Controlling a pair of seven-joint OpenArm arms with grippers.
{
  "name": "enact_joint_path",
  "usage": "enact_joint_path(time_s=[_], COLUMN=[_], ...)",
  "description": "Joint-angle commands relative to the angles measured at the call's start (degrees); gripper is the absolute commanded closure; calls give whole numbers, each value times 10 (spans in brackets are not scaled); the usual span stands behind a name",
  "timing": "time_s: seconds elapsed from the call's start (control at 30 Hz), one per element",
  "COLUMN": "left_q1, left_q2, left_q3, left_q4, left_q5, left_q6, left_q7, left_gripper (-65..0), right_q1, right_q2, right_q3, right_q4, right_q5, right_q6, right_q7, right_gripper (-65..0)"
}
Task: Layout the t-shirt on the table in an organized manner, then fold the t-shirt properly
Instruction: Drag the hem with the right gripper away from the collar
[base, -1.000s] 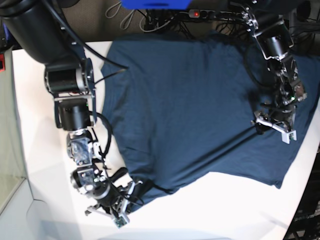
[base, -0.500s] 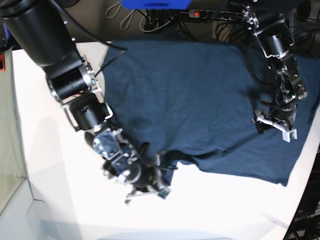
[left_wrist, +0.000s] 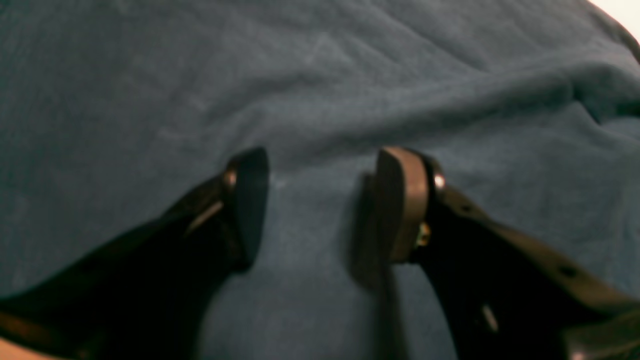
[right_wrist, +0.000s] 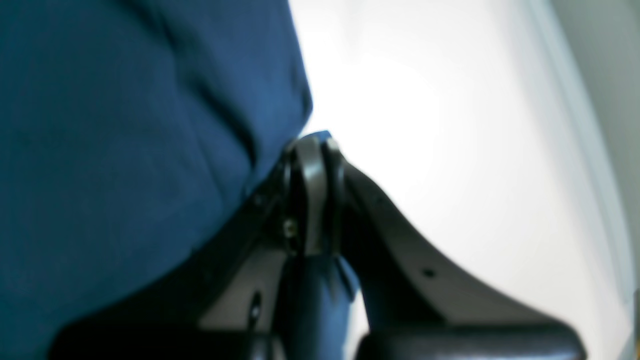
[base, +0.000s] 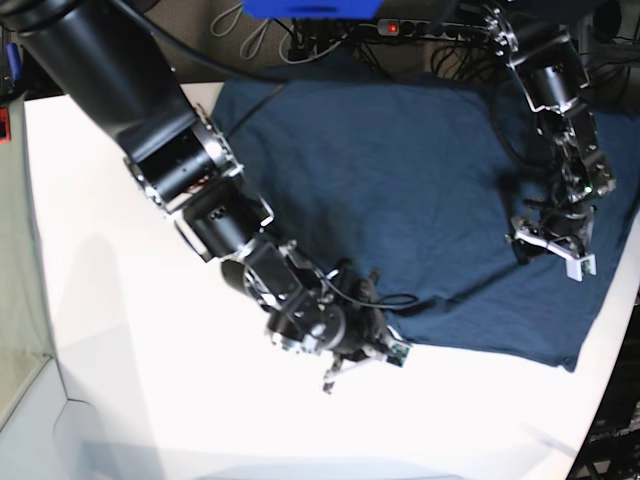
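Note:
The dark navy t-shirt (base: 400, 190) lies spread over the back and right of the white table (base: 120, 330). My right gripper (base: 362, 360) is at the shirt's front edge and is shut on a pinch of its fabric. The right wrist view shows the shut fingers (right_wrist: 310, 195) with blue cloth squeezed between them, the t-shirt (right_wrist: 125, 150) on the left and bare table (right_wrist: 450, 125) on the right. My left gripper (base: 550, 252) hovers low over the shirt's right part. It stands open in the left wrist view (left_wrist: 325, 200), with only wrinkled t-shirt (left_wrist: 320, 90) beneath it.
Behind the table's far edge lie cables and a power strip (base: 390, 28) beside a blue object (base: 310, 8). The table's curved edge runs down the right side (base: 600, 400). The bulky right arm (base: 180, 160) crosses the table's left half.
My right arm has swept to the right along the table's front, dragging the shirt's front left corner inward with it. The left gripper has stayed in place, still open.

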Motion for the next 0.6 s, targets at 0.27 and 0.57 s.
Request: enact_joint_path(time_s=[0.27,0.57], left_q1=[9,10], left_q2=[-2,-14], left_q3=[0,0], left_q4=[-5,-5], left_q5=[23,22], left_q6=[13,13], left_q7=[55,55], left_gripper=[-341,-341], right_q1=[56,69], right_q2=[31,37], right_q3=[16,160], right_q4=[-9,-10], right_q5=[6,5], right_q6=[-73,-87], right_q7=[17,12], right_gripper=[0,0])
